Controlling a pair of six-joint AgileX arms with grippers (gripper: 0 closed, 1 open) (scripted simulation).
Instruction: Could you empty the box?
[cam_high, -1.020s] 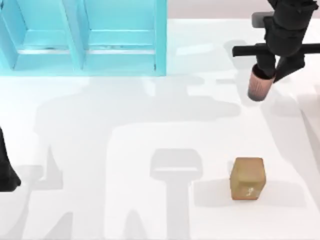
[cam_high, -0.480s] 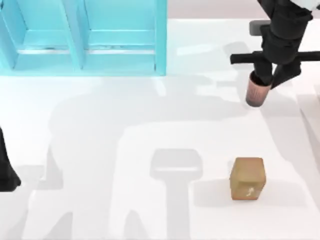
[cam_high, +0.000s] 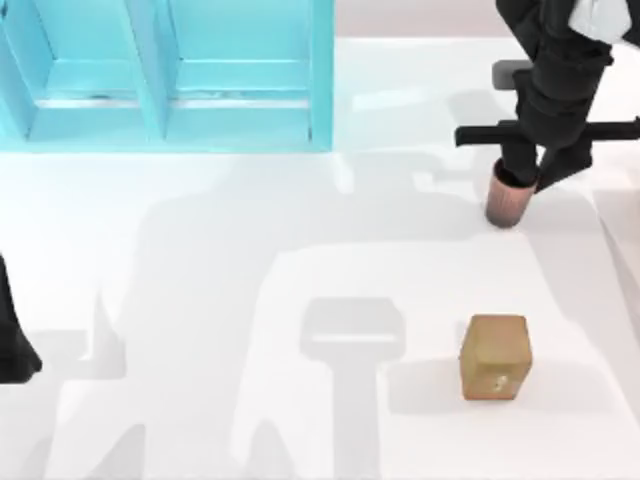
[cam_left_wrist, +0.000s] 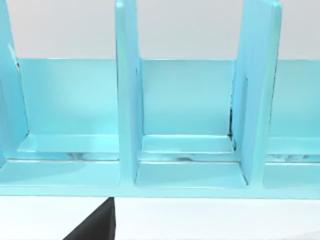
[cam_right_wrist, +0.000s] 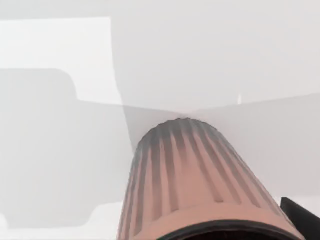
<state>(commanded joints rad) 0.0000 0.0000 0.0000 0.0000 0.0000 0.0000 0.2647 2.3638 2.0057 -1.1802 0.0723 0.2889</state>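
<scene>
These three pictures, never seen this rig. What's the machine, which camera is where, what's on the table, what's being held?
It is a simulated pair of AgileX arms at a white table. The top view looks down at a slant; each of the other two comes from a camera on an arm's wrist.

The right gripper, at the table's far right, is shut on a ribbed pink cup; the right wrist view looks down along the cup.

The left arm sits parked at the left edge; its wrist camera faces the blue box, a divided container at the table's far left.

A brown cube lies near the front right.
</scene>
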